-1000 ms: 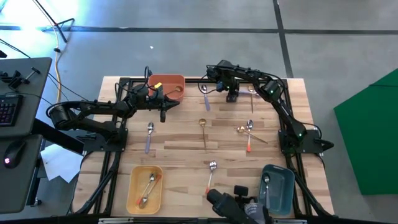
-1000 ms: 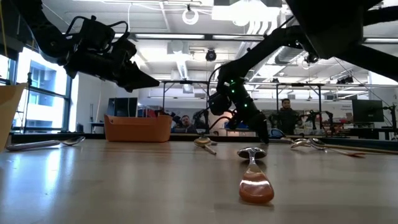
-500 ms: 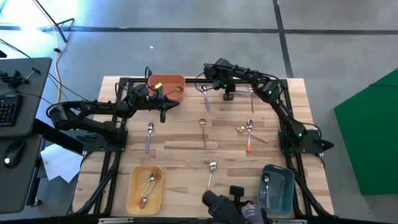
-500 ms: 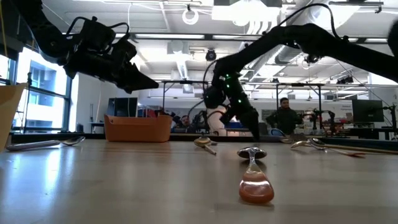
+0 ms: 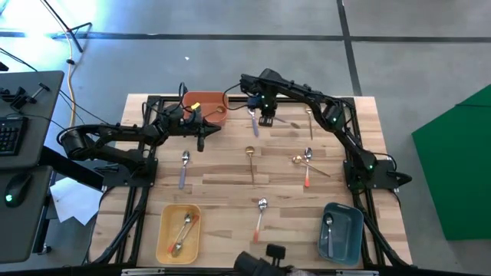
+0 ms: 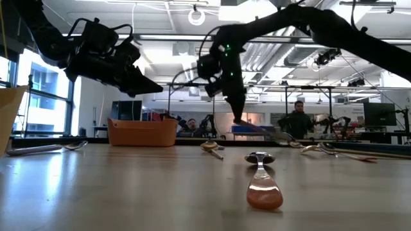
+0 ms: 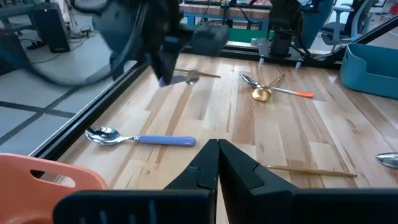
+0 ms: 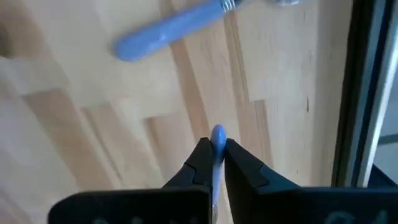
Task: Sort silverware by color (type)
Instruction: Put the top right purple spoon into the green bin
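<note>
My right gripper [image 5: 266,116] hangs over the table's far middle, shut on a purple-handled spoon [image 5: 285,121]. A second purple-handled spoon [image 5: 252,119] lies flat on the wood just left of it, also seen in the right wrist view [image 8: 168,28]. My left gripper [image 5: 201,141] is shut and empty, held above the table in front of the orange-red bin [image 5: 205,107]. Loose spoons lie flat: a purple one [image 5: 184,165], a gold one [image 5: 251,161], a gold and an orange one [image 5: 304,162], and an orange one [image 5: 260,215]. My right gripper pinches the spoon's purple handle between its two fingers, close to the handle's free end [image 8: 217,133], which pokes out just past the fingertips. The fingers point down. The spoon slants away below them toward the table's right, bowl end [image 6: 281,135] lowest, seemingly clear of the wood.
A yellow bin [image 5: 164,244] with spoons stands at the near left and a teal bin [image 5: 354,230] with one spoon at the near right. A thin spoon [image 5: 309,115] lies at the far right. People stand in the room beyond [image 6: 297,119].
My right gripper has shut on the purple-handled spoon, risen, and gone toward the table's left along the far edge. The spoon has come up off the wood with it and now trails slanted behind it.
</note>
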